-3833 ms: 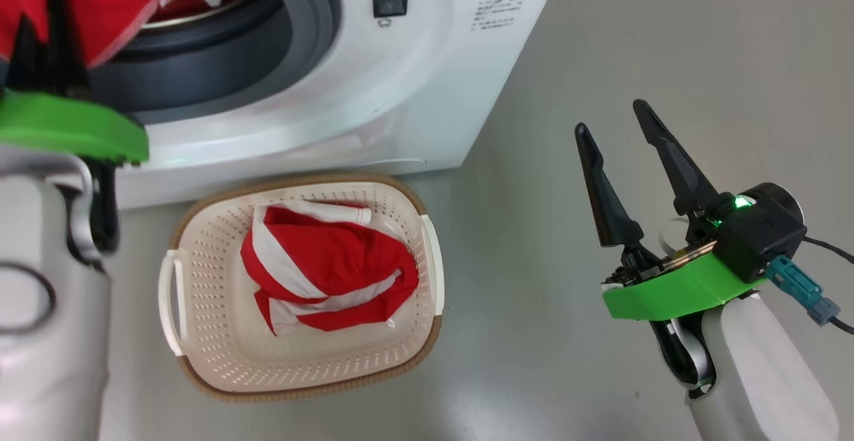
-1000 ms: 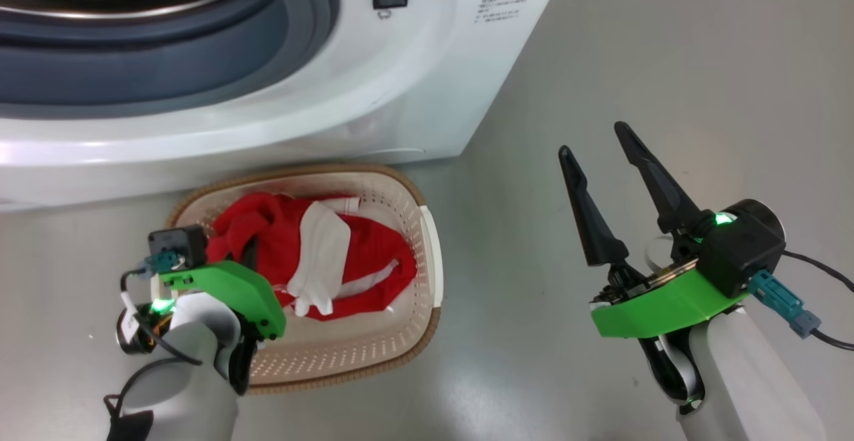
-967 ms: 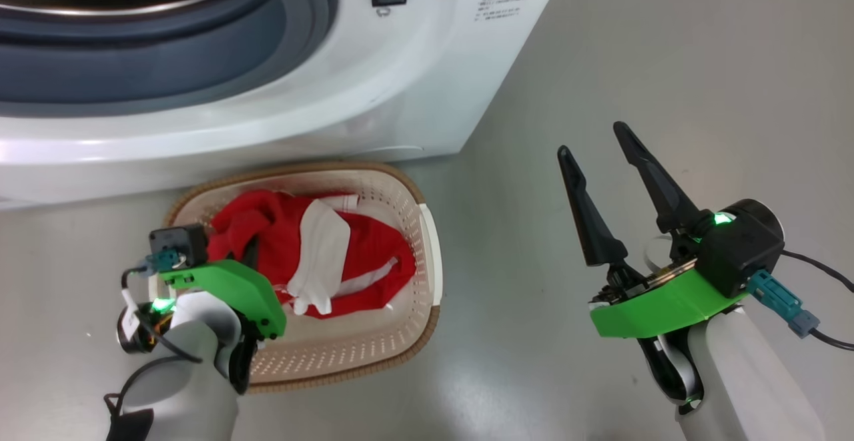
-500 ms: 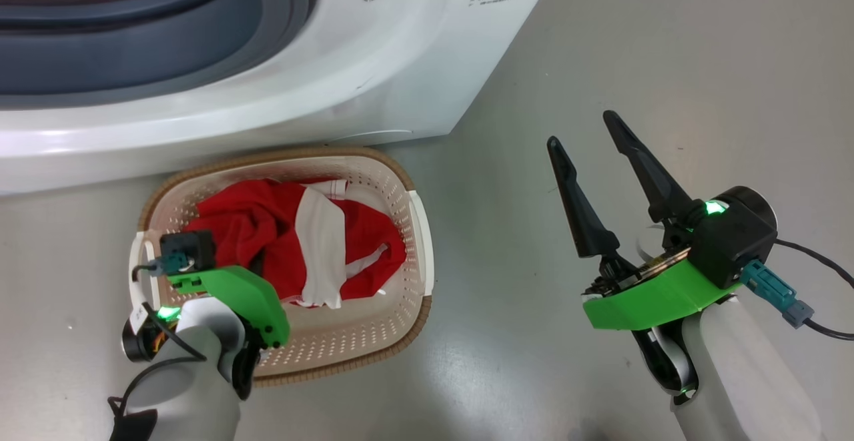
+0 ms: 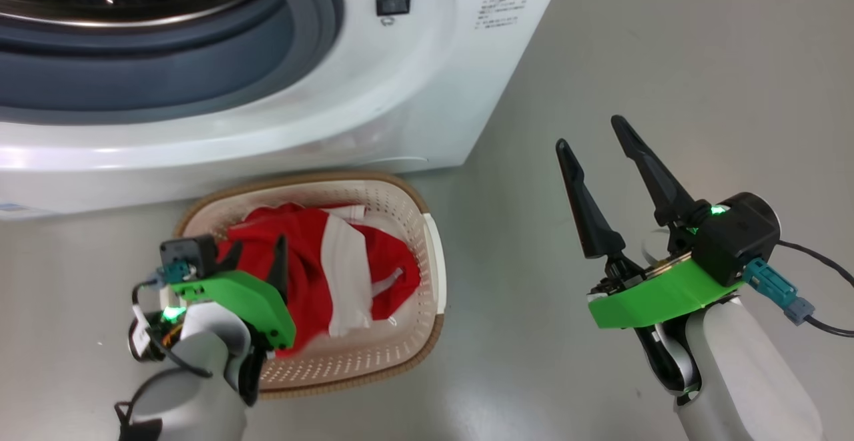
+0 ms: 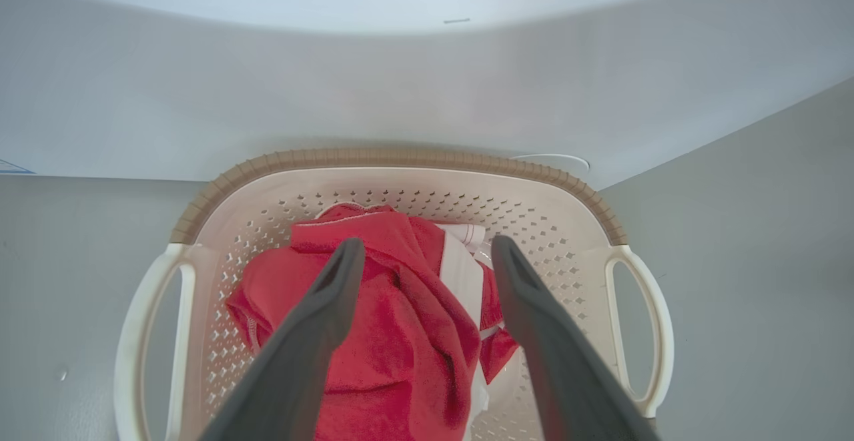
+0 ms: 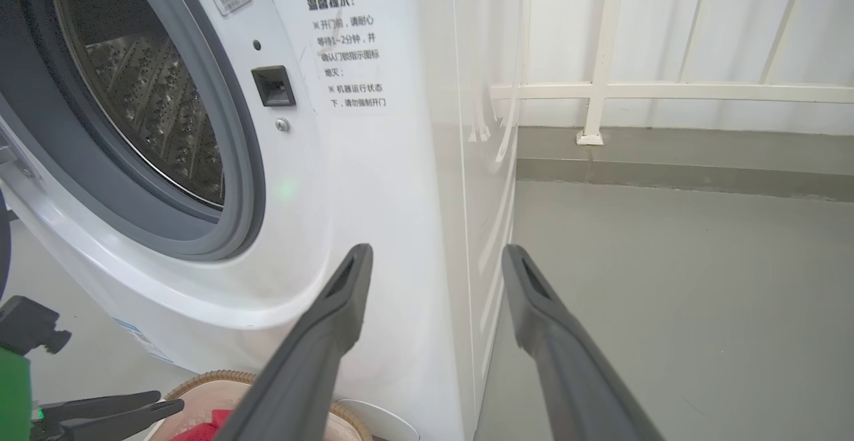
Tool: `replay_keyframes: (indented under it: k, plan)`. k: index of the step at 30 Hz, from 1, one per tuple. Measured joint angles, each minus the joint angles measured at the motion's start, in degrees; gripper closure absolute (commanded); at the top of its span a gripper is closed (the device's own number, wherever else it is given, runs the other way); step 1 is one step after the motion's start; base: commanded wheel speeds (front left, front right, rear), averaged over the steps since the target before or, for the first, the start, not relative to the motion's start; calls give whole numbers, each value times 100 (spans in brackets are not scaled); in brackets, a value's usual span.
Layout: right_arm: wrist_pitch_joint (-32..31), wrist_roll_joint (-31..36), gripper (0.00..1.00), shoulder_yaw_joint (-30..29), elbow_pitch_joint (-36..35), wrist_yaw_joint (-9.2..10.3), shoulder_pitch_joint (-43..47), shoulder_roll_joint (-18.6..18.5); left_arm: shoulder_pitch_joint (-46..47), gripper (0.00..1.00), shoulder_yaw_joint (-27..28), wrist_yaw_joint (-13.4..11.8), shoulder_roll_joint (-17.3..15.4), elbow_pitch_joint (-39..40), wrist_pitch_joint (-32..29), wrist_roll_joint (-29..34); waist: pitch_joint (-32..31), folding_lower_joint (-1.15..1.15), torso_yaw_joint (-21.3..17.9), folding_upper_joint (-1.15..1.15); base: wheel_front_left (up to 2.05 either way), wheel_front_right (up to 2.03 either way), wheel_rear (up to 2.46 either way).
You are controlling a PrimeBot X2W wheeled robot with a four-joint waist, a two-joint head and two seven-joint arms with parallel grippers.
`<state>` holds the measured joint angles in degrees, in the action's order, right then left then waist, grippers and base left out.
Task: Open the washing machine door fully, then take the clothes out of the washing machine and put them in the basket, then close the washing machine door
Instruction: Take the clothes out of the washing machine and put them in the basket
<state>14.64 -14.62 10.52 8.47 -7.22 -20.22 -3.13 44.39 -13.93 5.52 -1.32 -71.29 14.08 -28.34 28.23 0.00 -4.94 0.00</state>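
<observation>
Red clothes [image 5: 320,261] are lying in the basket [image 5: 301,181], just before the washing machine [image 5: 373,94]. Left gripper [image 6: 427,254] is hanging over them, fingers [image 6: 320,321] apart; right gripper [image 5: 590,133] is idling, spread. Lifting away, a finger could be snagging fabric and dragging it over the rim.

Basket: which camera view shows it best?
The left wrist view: the basket lies centred, its far rim whole, the clothes framed by the open left tool. In the head view the left arm covers its left side. The right wrist view catches a sliver of rim.
</observation>
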Motion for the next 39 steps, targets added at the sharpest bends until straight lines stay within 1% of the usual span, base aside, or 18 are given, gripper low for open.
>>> replay_keyframes:
  k: [2,7,9,12,14,15,16,17,23,24,25,27,30,35,37,39]
  plan:
    - [0,0,0,0,48,0,11,-1,-140,0,-18,-2,-2,179,21,0,-90,0,40,0,0,0,0]
    - [0,-1,0,-55,105,0,89,-1,-578,0,53,-102,-2,1053,22,26,-341,0,147,0,0,0,0]
    - [0,0,0,-80,140,0,151,-1,-787,0,127,-175,-4,1449,23,122,-451,0,188,0,0,0,0]
    - [0,1,0,-105,183,0,162,-1,-1189,0,158,-205,-8,1961,22,247,-679,0,260,0,0,0,0]
    - [0,1,0,-115,194,0,178,-1,-1272,0,155,-233,-7,2047,22,287,-737,0,277,0,0,0,0]
    - [0,2,0,-129,208,0,208,-1,-1343,0,158,-299,-7,2139,22,342,-794,0,293,0,0,0,0]
    - [0,9,0,-154,255,0,268,-1,-1450,0,180,-330,-10,2345,22,367,-907,0,324,0,0,0,0]
    - [0,9,0,-154,255,0,268,-1,-1450,0,180,-330,-10,2345,22,367,-907,0,324,0,0,0,0]
    - [0,10,0,-241,327,0,303,-4,-1703,0,276,-328,-12,3208,22,450,-1231,0,395,0,0,0,0]
    - [0,10,0,-241,327,0,303,-4,-1703,0,276,-328,-12,3208,22,450,-1231,0,395,0,0,0,0]
    - [0,10,0,-269,364,0,378,-4,-1841,0,336,-347,-12,3505,23,559,-1343,0,409,0,0,0,0]
    - [-1,10,0,-308,405,0,442,-5,-1992,0,405,-358,-22,3795,22,693,-1455,0,420,0,0,0,0]
    - [-1,10,0,-350,480,0,495,-15,-2221,0,526,-454,-71,4247,23,890,-1627,0,429,0,0,0,0]
    - [-1,10,0,-368,586,0,559,-55,-2625,0,842,-445,-102,4905,23,979,-1916,0,436,0,0,0,0]
    - [-1,10,0,-372,628,0,635,-75,-2770,0,934,-335,-109,5156,23,956,-2026,0,439,0,0,0,0]
    - [-1,10,0,-397,644,0,689,-85,-2896,0,1026,-312,-114,5423,23,980,-2126,0,444,0,0,0,0]
